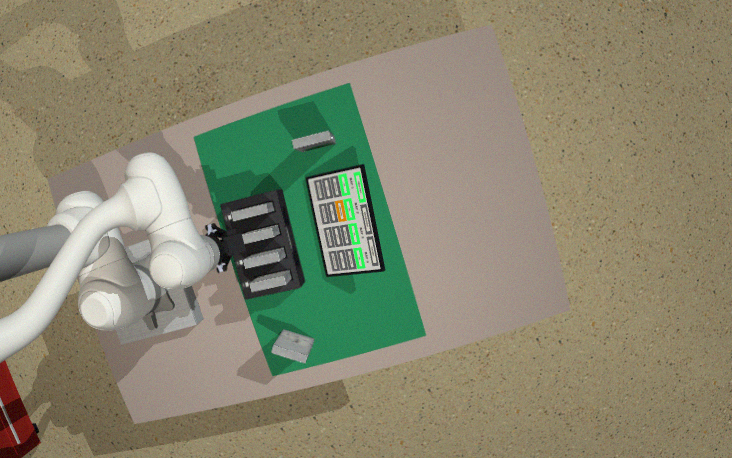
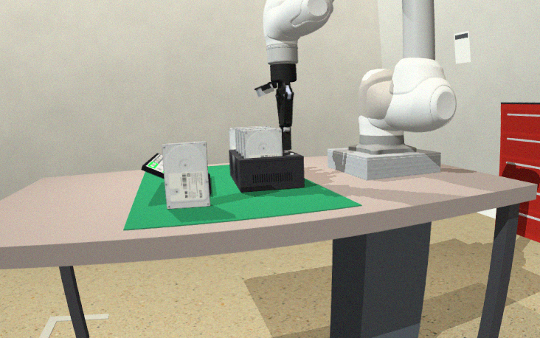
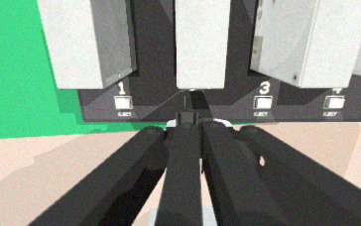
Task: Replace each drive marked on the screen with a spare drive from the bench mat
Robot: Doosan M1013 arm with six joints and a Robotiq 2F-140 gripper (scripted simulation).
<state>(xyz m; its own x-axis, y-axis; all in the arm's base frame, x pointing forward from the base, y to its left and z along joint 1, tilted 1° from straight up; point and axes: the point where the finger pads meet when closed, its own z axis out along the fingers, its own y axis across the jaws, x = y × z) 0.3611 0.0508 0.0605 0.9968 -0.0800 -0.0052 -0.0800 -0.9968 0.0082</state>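
Observation:
The black dock [image 1: 294,259] [image 2: 272,175] [image 3: 154,111] stands on the green mat [image 1: 372,313] [image 2: 147,217] with a drive in each bay. The bay 2 drive [image 1: 260,234] [image 3: 202,45] stands upright between the bay 1 drive [image 1: 251,211] [image 3: 71,45] and the bay 3 drive [image 1: 262,258] [image 3: 329,45]. My gripper [image 2: 286,147] [image 3: 193,105] is shut and empty, its tips low at the bay 2 eject button, which they hide. Contact is unclear. The screen [image 1: 345,221] shows one orange cell in the bay 2 row. One spare drive [image 1: 314,140] [image 2: 186,175] stands upright; another [image 1: 292,346] is past bay 4.
The tilted screen stands on the mat beyond the dock, across from the arm's base [image 1: 186,318] [image 2: 402,165]. The eject buttons of bay 1 [image 3: 123,103], bay 3 [image 3: 263,103] and bay 4 [image 3: 334,103] show along the dock's edge. A red cabinet [image 2: 519,151] stands beside the table.

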